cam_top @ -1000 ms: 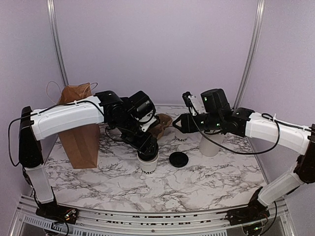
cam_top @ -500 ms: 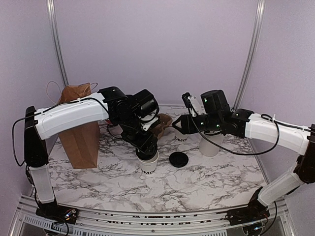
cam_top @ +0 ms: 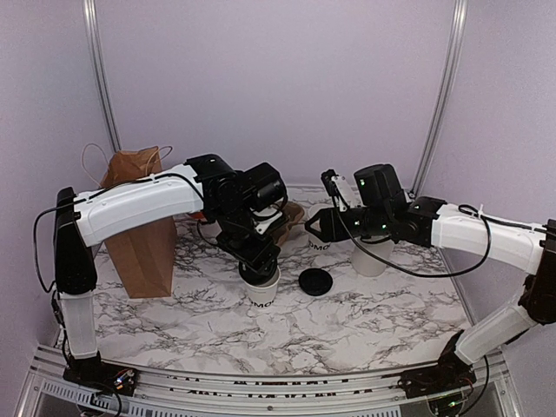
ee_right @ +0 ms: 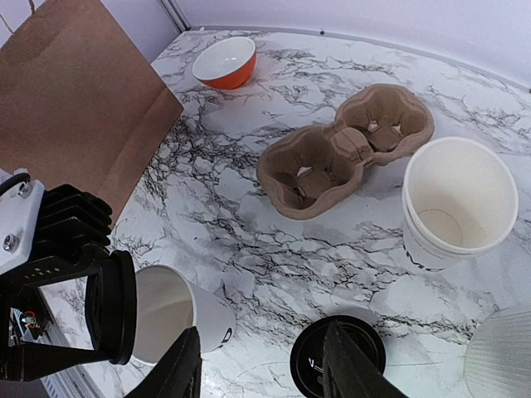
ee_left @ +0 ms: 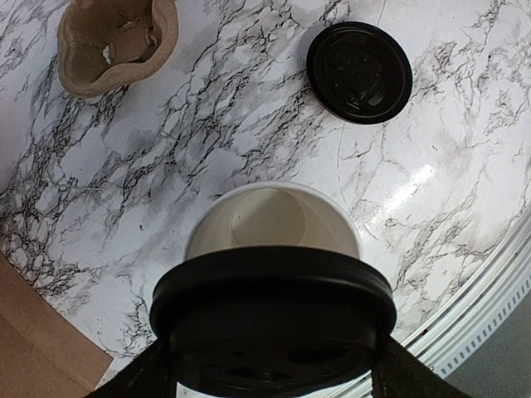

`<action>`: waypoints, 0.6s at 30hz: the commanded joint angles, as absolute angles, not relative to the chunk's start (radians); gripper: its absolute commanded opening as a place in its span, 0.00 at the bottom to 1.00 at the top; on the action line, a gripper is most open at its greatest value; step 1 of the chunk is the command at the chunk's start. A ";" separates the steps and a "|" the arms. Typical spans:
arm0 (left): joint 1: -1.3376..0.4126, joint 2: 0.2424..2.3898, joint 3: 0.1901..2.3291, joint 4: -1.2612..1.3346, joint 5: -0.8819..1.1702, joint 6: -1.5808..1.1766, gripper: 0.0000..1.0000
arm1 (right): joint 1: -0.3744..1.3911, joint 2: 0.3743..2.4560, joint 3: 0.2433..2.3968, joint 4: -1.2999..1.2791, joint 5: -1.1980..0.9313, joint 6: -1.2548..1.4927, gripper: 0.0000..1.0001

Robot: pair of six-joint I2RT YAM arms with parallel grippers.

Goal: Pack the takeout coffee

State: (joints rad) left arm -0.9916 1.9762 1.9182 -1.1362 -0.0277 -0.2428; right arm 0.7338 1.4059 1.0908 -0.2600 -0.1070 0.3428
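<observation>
Marble-patterned and walled in pale lilac, the table carries a brown paper bag at its left edge and a pulp cup carrier toward the back. An orange bowl sits toward the back left, with a nested stack of cups and a taller white cylinder on the right.

Upright a little left of the table's middle stands the paper cup, nearer the front edge than the carrier. The bag is to its left, and a spare black lid lies flat just beside it on the right. Gripped by its rim in the left fingers is another black lid, held directly over the cup. In the left wrist view it hides the near part of the mouth while the bare inside shows beyond it, so it is not seated. Over the back of the table near the stack, the right fingers hover partly spread with nothing between them.

The step in hand looks like capping the cup. The next move calls for centring the lid on the rim, levelling it, then lowering and pressing evenly all round until it catches. The cup looks empty and light — an off-centre push could tip or skid it, so the free right arm might usefully steady its side.
</observation>
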 commanded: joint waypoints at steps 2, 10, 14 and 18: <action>-1.002 2.004 1.957 -1.180 -0.040 -0.239 0.80 | 0.720 1.376 1.091 -0.232 -0.120 0.334 0.49; -1.002 2.024 1.973 -1.180 -0.040 -0.234 0.80 | 0.718 1.374 1.088 -0.235 -0.123 0.335 0.49; -1.002 2.025 1.971 -1.181 -0.044 -0.235 0.80 | 0.716 1.376 1.086 -0.234 -0.126 0.337 0.49; -1.001 2.022 1.972 -1.181 -0.046 -0.235 0.80 | 0.716 1.379 1.089 -0.232 -0.129 0.337 0.49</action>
